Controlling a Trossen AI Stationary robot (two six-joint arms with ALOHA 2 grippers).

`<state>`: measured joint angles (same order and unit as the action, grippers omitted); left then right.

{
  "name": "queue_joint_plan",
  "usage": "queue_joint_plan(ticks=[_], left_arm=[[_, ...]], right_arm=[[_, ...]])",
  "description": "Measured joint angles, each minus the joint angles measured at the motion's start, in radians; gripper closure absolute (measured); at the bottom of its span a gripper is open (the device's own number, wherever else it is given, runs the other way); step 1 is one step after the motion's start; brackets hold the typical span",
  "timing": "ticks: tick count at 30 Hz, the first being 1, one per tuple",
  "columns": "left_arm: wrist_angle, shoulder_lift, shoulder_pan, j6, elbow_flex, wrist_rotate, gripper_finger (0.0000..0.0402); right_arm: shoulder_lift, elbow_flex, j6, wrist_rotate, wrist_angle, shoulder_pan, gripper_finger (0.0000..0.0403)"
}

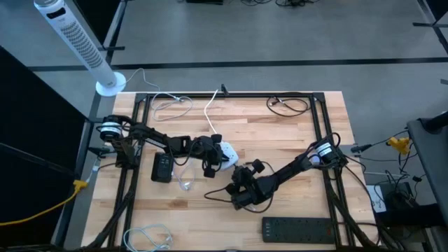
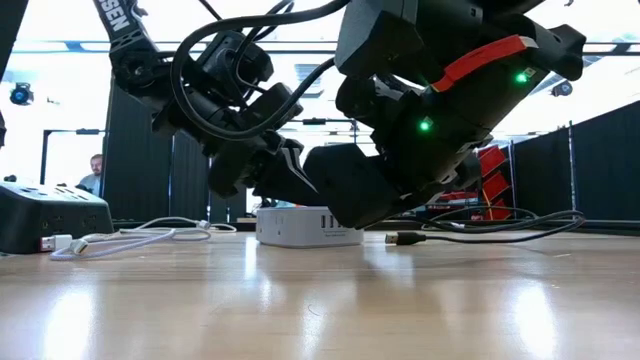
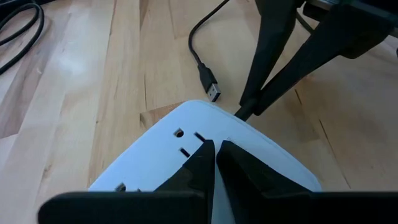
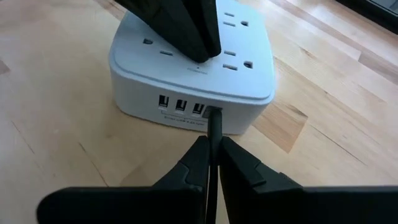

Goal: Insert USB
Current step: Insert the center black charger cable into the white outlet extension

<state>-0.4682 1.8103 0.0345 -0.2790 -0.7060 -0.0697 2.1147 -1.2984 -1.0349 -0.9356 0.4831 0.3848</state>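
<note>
A white power hub (image 1: 228, 152) lies flat on the wooden table; its near side wall carries a row of USB ports (image 4: 180, 106). My left gripper (image 3: 216, 144) is shut, with its fingertips on the hub's top. My right gripper (image 4: 211, 140) is shut on a black USB plug (image 4: 213, 124), right in front of the port row. The plug's tip stands at the rightmost port (image 4: 213, 114); how deep it sits there I cannot tell. My left gripper presses its shut fingertips (image 3: 202, 158) down on the hub's top face (image 3: 180, 140), between the outlet slots, slanting down from the table's left. The hub rests flat on the table. My right gripper pinches the USB plug's black body (image 4: 213, 134) between its two fingertips, along the plug. It comes slanting down from the table's near right side. The plug's free end meets the hub's rightmost USB port, clear of the table.
A second, bare USB plug (image 3: 211, 90) on a black cable lies loose on the table just right of the hub. A black adapter (image 1: 162, 166), a black power strip (image 1: 304, 229), a white cable coil (image 1: 157, 236) and further cables (image 1: 287, 105) lie around.
</note>
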Motion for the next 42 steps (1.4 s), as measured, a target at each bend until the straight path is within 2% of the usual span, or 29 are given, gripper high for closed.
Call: queue_joint_plan(ticks=[10,16,26,42], left_arm=[[-0.071,0.041,-0.001,-0.005,0.006,-0.009,0.0399],[-0.126,0.07,-0.002,-0.005,0.004,-0.019,0.0401],[-0.132,0.071,-0.003,-0.004,0.004,-0.019,0.0401],[-0.13,0.071,0.0,0.004,0.004,0.004,0.0401]], right_arm=[[-0.011,0.0,0.033,0.009,0.023,0.011,0.0391],[-0.024,0.0,-0.017,0.017,0.091,0.042,0.0392],[-0.026,0.0,-0.02,0.023,0.097,0.071,0.0392],[0.018,0.005,-0.293,-0.038,0.098,0.129,0.0393]])
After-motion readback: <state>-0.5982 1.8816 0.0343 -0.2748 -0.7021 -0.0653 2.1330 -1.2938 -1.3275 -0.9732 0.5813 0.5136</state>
